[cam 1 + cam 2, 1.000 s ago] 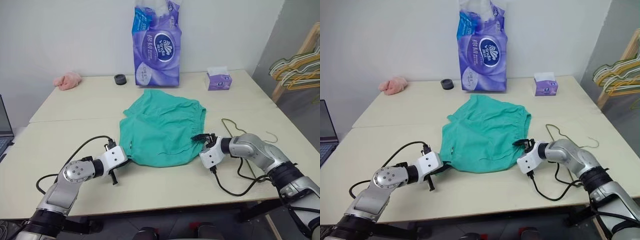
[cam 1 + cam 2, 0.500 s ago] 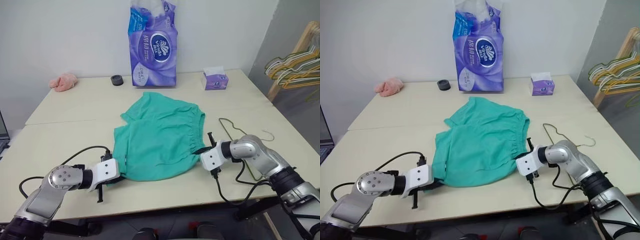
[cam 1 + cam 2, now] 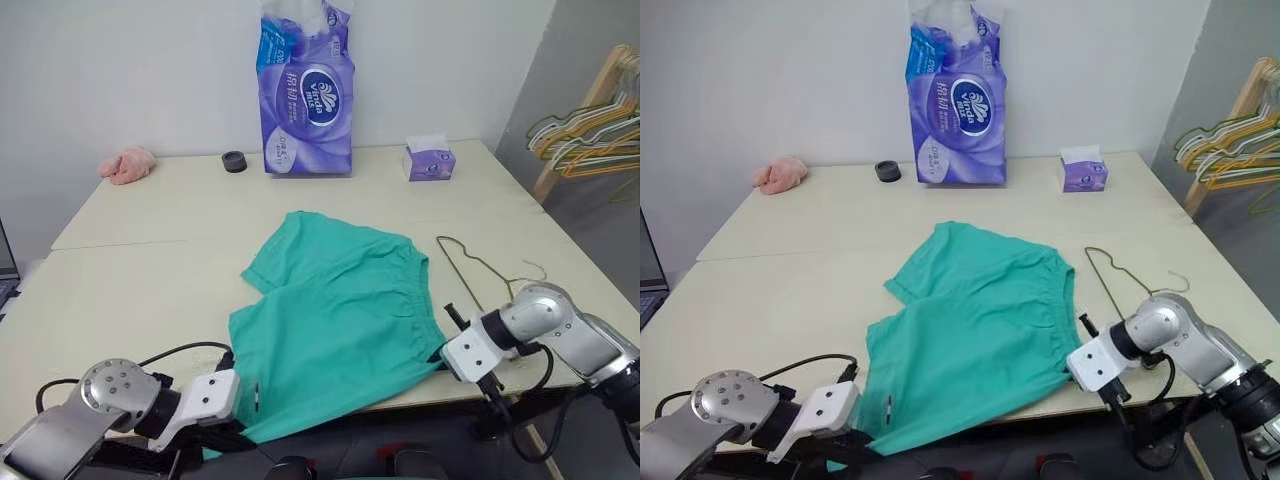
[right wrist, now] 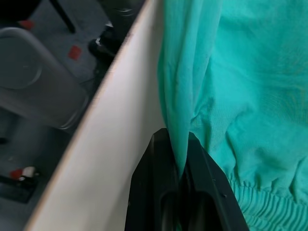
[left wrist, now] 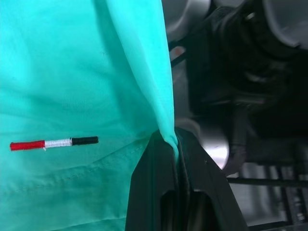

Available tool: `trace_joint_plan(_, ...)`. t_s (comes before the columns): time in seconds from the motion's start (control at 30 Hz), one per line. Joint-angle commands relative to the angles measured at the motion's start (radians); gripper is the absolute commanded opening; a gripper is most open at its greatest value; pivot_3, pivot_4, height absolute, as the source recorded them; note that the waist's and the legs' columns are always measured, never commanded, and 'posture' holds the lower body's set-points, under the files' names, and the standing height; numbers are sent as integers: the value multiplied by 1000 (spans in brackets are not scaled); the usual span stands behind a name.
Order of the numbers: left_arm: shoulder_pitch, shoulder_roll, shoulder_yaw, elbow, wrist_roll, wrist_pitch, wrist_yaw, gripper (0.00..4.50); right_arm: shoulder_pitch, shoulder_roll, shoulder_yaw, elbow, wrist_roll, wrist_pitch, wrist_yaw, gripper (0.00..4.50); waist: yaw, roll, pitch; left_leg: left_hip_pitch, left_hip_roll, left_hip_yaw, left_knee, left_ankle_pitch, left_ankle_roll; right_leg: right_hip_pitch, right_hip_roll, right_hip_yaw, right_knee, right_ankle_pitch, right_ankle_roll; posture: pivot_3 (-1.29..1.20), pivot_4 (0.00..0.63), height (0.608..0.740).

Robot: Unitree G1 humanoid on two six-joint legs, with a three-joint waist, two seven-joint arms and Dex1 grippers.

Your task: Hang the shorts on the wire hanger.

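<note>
The teal-green shorts (image 3: 340, 320) lie flat on the table (image 3: 120, 290), and their near hem reaches over the front edge. My left gripper (image 5: 175, 142) is shut on a fold of the shorts at their near left corner, beside a small red, white and black stitched tag (image 5: 53, 143). My right gripper (image 4: 179, 138) is shut on a fold of the shorts at their right side, close to the gathered waistband, just inside the table's front edge. The thin dark wire hanger (image 3: 468, 268) lies flat just right of the shorts, apart from both grippers.
A tall purple tissue pack (image 3: 305, 90), a small purple tissue box (image 3: 430, 160), a black roll (image 3: 234, 160) and a pink fluffy cloth (image 3: 127, 163) stand along the far edge. Bunched hangers (image 3: 590, 130) hang on a wooden rack at the right.
Both grippers have pulled back toward the table's front edge and dragged the shorts with them. The right gripper has closed on the shorts' right side. The hanger has stayed put.
</note>
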Motion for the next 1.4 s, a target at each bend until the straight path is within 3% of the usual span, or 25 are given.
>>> trace_joint_plan(0.03, 7, 20, 20, -26, -19, 13, -15, 0, -4, 3, -38, -45, 20, 19, 8, 37, 0, 0, 0, 0, 1, 0, 0, 0, 0, 0, 1, 0, 0, 0, 0, -53, 0, 740)
trace_joint_plan(0.13, 11, 15, 13, -33, -21, 31, -11, 0, 0, -2, -32, -61, 23, 37, 26, 37, 0, 0, 0, 0, 4, 2, 1, 0, 0, 0, 4, 0, 0, 1, -1, -52, 0, 740)
trace_joint_plan(0.23, 17, 11, -13, -31, -9, 69, 4, 623, 5, -24, -30, -97, 43, 88, 70, 692, 0, 0, 0, 0, 9, 3, 2, 0, 0, 0, 9, 1, -1, 2, -3, -52, 0, 740)
trace_joint_plan(0.47, 24, -7, -6, -64, -47, 103, 10, 2673, 27, -86, -86, -139, 107, 129, 121, 3026, 2, 1, 1, 0, 12, 3, 2, 0, 0, 0, 12, 1, 0, 3, -5, -53, 0, 740)
trace_joint_plan(0.6, -38, -87, 41, -68, -122, 141, 78, 3843, 35, -111, -201, -148, 236, 259, 87, 4389, 4, 1, 2, 0, 12, 4, 4, 0, 0, 0, 12, 1, 0, 4, -5, -53, 0, 740)
trace_joint_plan(0.67, -111, -155, 75, -58, -171, 170, 139, 4427, 25, -98, -291, -130, 325, 391, 33, 4417, 9, 1, 2, 0, 12, 4, 5, 0, 0, 0, 13, 1, 0, 5, -5, -53, 0, 740)
trace_joint_plan(0.83, -318, -323, 93, -32, -206, 250, 324, 4427, 48, -3, -474, -49, 374, 613, -216, 4417, 22, -2, 1, 1, 13, 3, 8, 0, 0, 2, 14, 1, -1, 10, -6, -61, 0, 740)
trace_joint_plan(0.9, -345, -342, 89, -27, -194, 260, 351, 4427, 69, 25, -507, -59, 374, 657, -274, 4417, 21, -2, 0, 1, 12, 4, 8, 0, 0, 2, 14, 2, -1, 11, -6, -69, 0, 740)
trace_joint_plan(1.0, -450, -358, 49, 23, -157, 246, 359, 4427, 136, 198, -624, -19, 322, 829, -633, 4417, 21, -8, -4, 0, 13, 4, 7, 0, 0, 1, 15, 2, -1, 10, -7, -77, 0, 740)
trace_joint_plan(1.13, -490, -345, 24, 57, -141, 236, 329, 4427, 134, 303, -676, 13, 252, 968, -872, 4417, 12, -2, -4, 0, 12, 9, 7, 0, -1, -1, 14, 8, -1, 11, -7, -93, 0, 740)
trace_joint_plan(1.4, -515, -338, -16, 115, -97, 177, 259, 4427, 54, 384, -686, 227, 228, 999, -998, 4417, -16, -1, -4, -1, 13, 12, 6, 0, 0, -3, 15, 9, -1, 11, -7, -108, 0, 740)
